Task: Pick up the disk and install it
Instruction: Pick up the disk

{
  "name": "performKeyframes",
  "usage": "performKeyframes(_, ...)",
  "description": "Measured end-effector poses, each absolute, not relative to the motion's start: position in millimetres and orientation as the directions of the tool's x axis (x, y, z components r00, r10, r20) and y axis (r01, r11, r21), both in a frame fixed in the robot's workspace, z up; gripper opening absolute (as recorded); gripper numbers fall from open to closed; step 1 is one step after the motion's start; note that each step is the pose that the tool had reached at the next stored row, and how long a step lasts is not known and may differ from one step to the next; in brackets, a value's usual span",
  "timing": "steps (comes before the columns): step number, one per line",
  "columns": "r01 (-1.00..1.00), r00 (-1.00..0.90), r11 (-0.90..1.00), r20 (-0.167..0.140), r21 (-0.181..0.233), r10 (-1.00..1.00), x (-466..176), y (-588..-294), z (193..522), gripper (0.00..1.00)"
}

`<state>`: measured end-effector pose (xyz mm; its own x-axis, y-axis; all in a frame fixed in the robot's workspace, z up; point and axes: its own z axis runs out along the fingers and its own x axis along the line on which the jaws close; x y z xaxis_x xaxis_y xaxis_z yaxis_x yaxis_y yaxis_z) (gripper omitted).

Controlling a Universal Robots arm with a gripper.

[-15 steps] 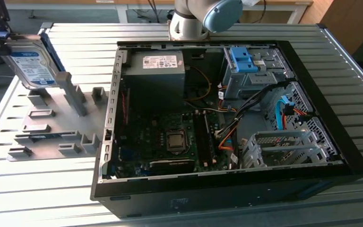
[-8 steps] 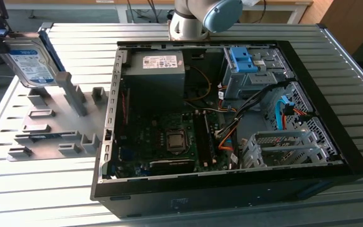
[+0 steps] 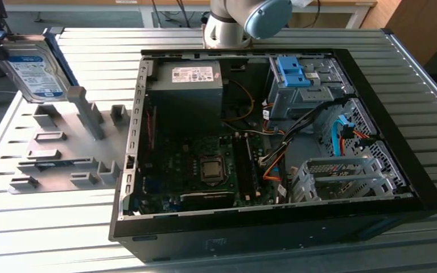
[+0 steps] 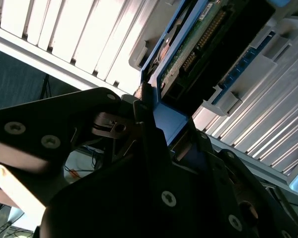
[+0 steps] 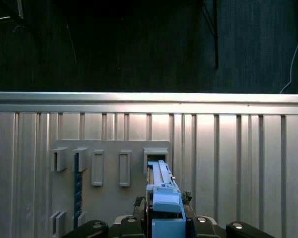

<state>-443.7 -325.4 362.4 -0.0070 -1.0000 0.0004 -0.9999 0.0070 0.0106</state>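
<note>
We see the gripper clamped on the blue frame edge of the disk, which is upright over the grey holder plate beside the open computer case. We judge it rigid, weighty and shock-sensitive, best held by its frame edges.

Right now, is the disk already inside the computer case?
No, the disk is outside the open computer case, by the grey holder plate.
</note>
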Motion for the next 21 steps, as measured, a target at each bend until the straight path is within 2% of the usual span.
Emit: performKeyframes(21, -1.0, -0.007, 0.007, 0.0, 0.01, -1.0, -444, -325, 381, 0.37)
